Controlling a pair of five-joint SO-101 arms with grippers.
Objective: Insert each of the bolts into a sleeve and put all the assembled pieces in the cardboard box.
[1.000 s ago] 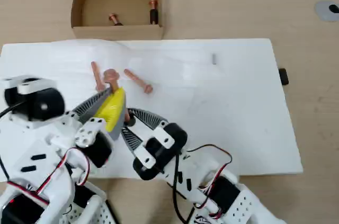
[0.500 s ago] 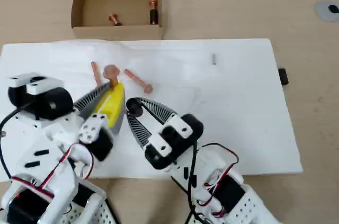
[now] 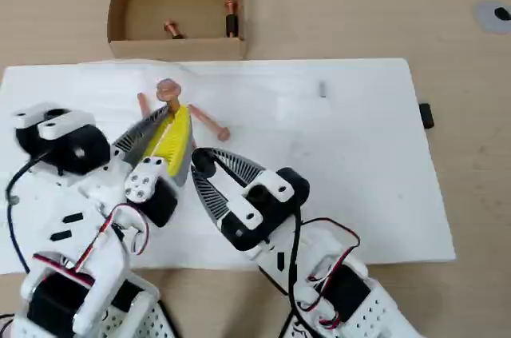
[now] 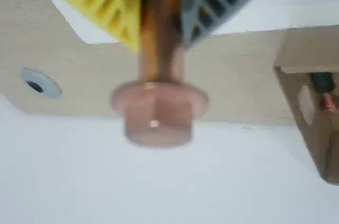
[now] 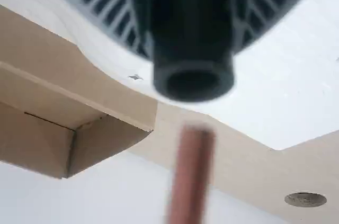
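Bolt (image 3: 168, 89): copper, upper left of the white sheet (image 3: 359, 162), head toward the top of the frame. Its shank is clamped between the yellow and grey jaws of the left gripper (image 3: 172, 111), which are closed tight on it. In the left wrist view the head juts free past the jaw tips.

Sleeve (image 3: 201, 163): black, left of centre, just below the bolt. The right gripper (image 3: 199, 170) has its jaws drawn in round it, and in the right wrist view the open bore faces out beyond the tips.

Bolt and sleeve are near each other but apart, not mated.

Two loose bolts (image 3: 209, 122) lie on the sheet either side of the held one. The cardboard box (image 3: 116, 10) sits at upper left on the table (image 3: 463, 114), with two assembled pieces (image 3: 231, 17) inside.

Step in hand, as I read it: insertion, with both parts gripped. The bolt's shank tip is free as well as its head, so the shank is likely presentable to the bore as held. The next move calls for lining the shank up square with the bore. After that, two bolts remain.
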